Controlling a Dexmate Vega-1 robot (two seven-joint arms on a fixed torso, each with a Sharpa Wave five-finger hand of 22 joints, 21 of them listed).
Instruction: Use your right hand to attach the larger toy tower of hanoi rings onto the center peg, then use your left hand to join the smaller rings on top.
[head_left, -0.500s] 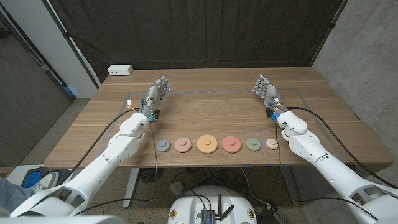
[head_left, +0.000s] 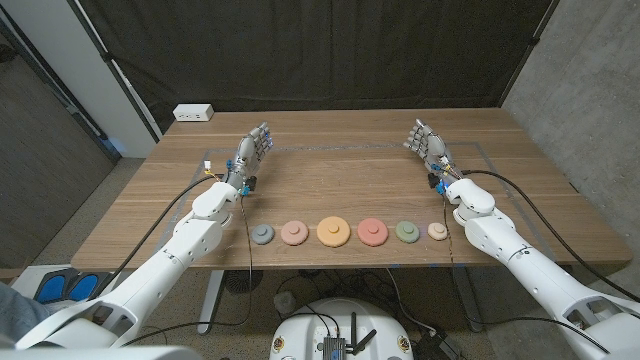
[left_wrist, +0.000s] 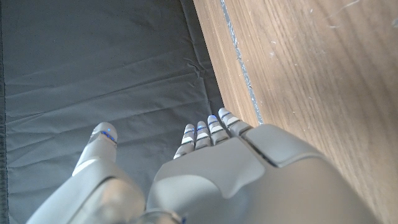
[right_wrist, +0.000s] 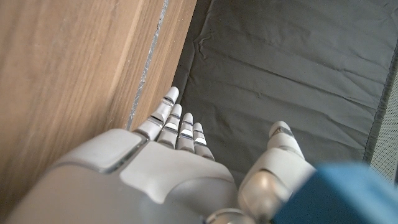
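Six flat toy rings lie in a row near the table's front edge: small blue-grey, pink, large yellow, large red, green and small cream. My left hand stands far back on the left with its fingers stretched out and apart, holding nothing. My right hand mirrors it far back on the right, also holding nothing. Both are well behind the rings. In the wrist views the left hand and the right hand point past the table edge toward a black curtain.
A white power strip lies at the back left corner of the wooden table. A thin taped outline runs around the tabletop. On the floor at the lower left are two blue foot pedals.
Both hands and the rings stay where they were. A person's leg at lower left has shifted a little.
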